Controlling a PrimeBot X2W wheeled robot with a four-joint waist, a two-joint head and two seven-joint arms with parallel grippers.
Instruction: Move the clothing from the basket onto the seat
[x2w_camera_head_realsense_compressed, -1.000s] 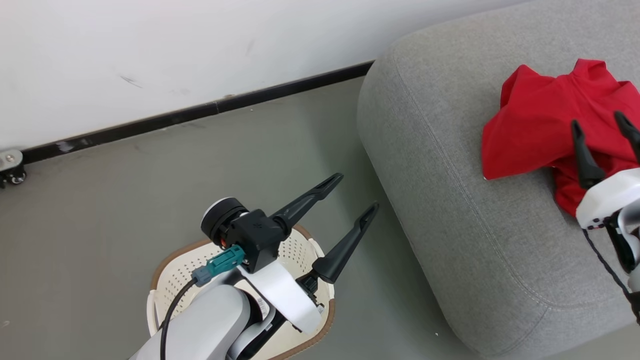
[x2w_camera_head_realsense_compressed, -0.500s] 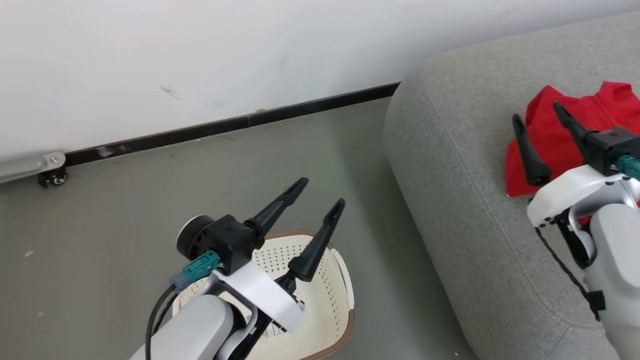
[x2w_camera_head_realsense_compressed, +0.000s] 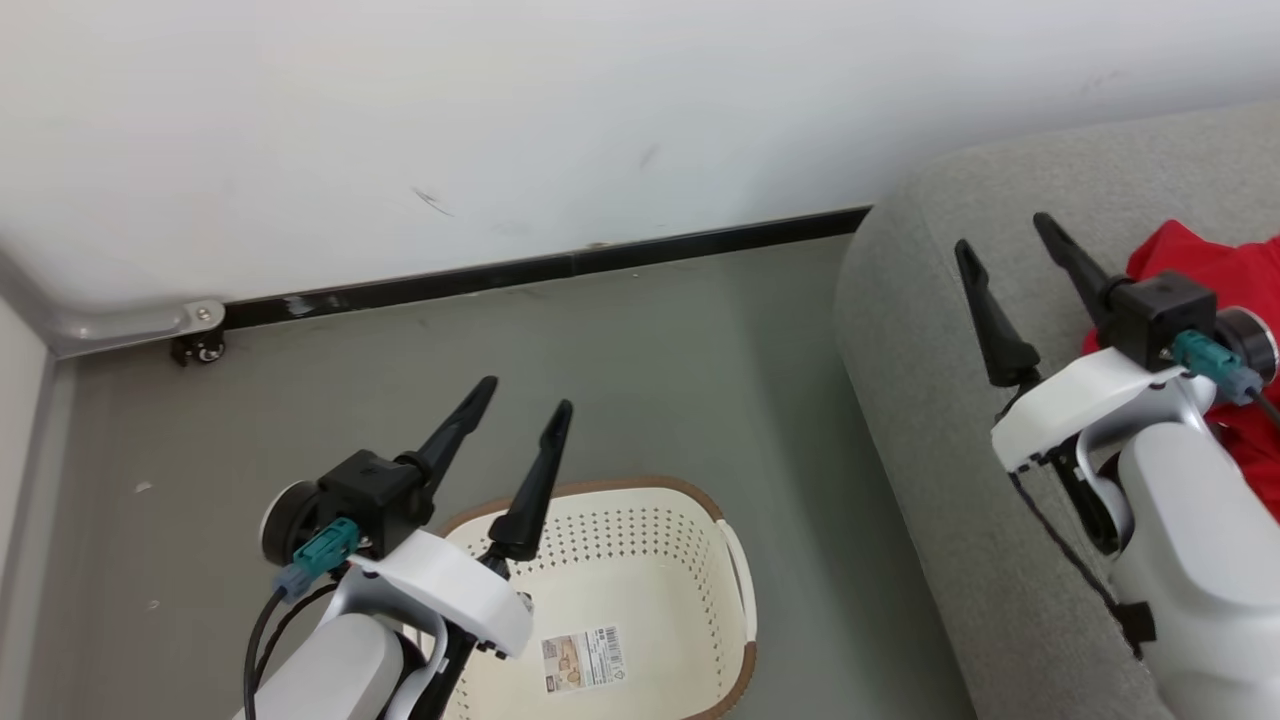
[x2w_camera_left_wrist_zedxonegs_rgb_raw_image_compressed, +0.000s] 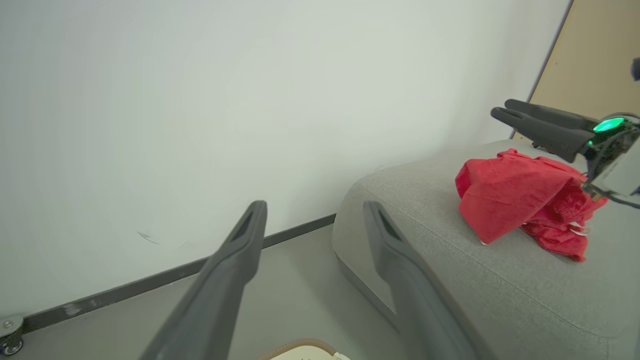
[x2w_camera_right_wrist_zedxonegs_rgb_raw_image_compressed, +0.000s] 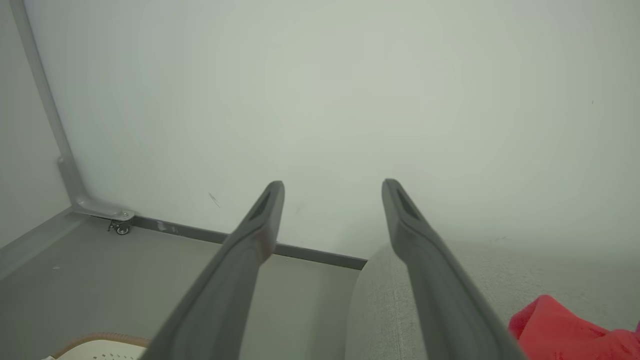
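Far left, a caster (x2w_camera_head_realsense_compressed: 195, 347) is sitting at the foot of the wall (x2w_camera_head_realsense_compressed: 600, 120).

Left gripper (x2w_camera_head_realsense_compressed: 526, 394) is hanging above the left rim of the basket (x2w_camera_head_realsense_compressed: 640, 484). Its jaws are standing wide apart and gripping nothing, with the fingers pointing toward the wall.

The basket is sitting on the floor (x2w_camera_head_realsense_compressed: 650, 350), just left of the seat (x2w_camera_head_realsense_compressed: 900, 400) and apart from it. Its holed side and paper label (x2w_camera_head_realsense_compressed: 583, 658) are showing.

Right gripper (x2w_camera_head_realsense_compressed: 1002, 232) is hovering over the seat's left part. Its jaws are also spread wide and holding nothing, and its fingers are clear of the fabric.

Clothing (x2w_camera_head_realsense_compressed: 1225, 260) is lying in a crumpled red heap on the seat top, right of that gripper's fingers. The left wrist view is showing the heap resting well in from the seat's left edge.
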